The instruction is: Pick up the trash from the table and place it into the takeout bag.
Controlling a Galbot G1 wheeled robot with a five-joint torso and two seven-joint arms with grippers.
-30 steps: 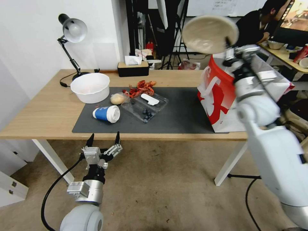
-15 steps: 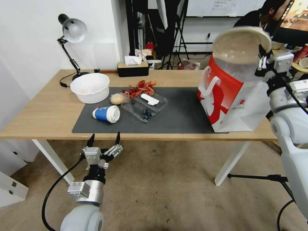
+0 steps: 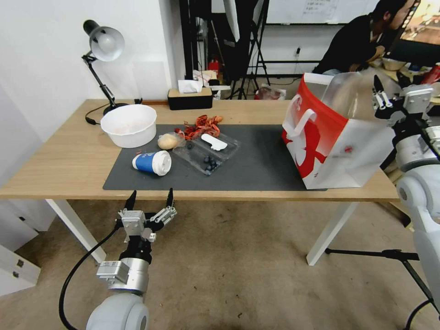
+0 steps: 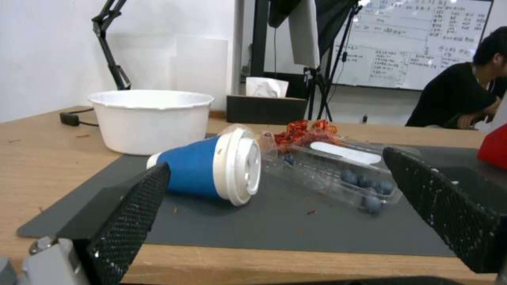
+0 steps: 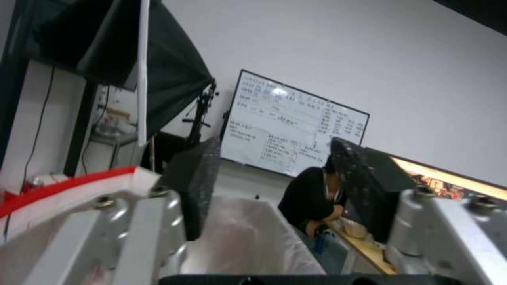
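Red-and-white, the takeout bag [image 3: 337, 133] stands at the right end of the table [image 3: 59, 165], partly on the dark grey mat [image 3: 256, 169]. The right gripper [image 3: 389, 94] hangs beside the bag's open top at its right edge, and in the right wrist view [image 5: 275, 186] its two black fingers stand apart with nothing between them, the bag's red rim and clear liner just below.

Down at the near edge, the left gripper [image 3: 150, 197] sits a little above tabletop height, fingers spread wide and empty. Straight ahead of it, one blue paper cup [image 4: 211, 168] lies on its side on the mat, white lid toward the centre, well short of the fingertips.

Just behind the cup there's one wrapped tan bun [image 3: 167, 141], then one heap of red crayfish shells, and one clear plastic tray [image 3: 208, 151] with a few dark berries in it. One large white bowl [image 3: 129, 124] stands left of the mat.
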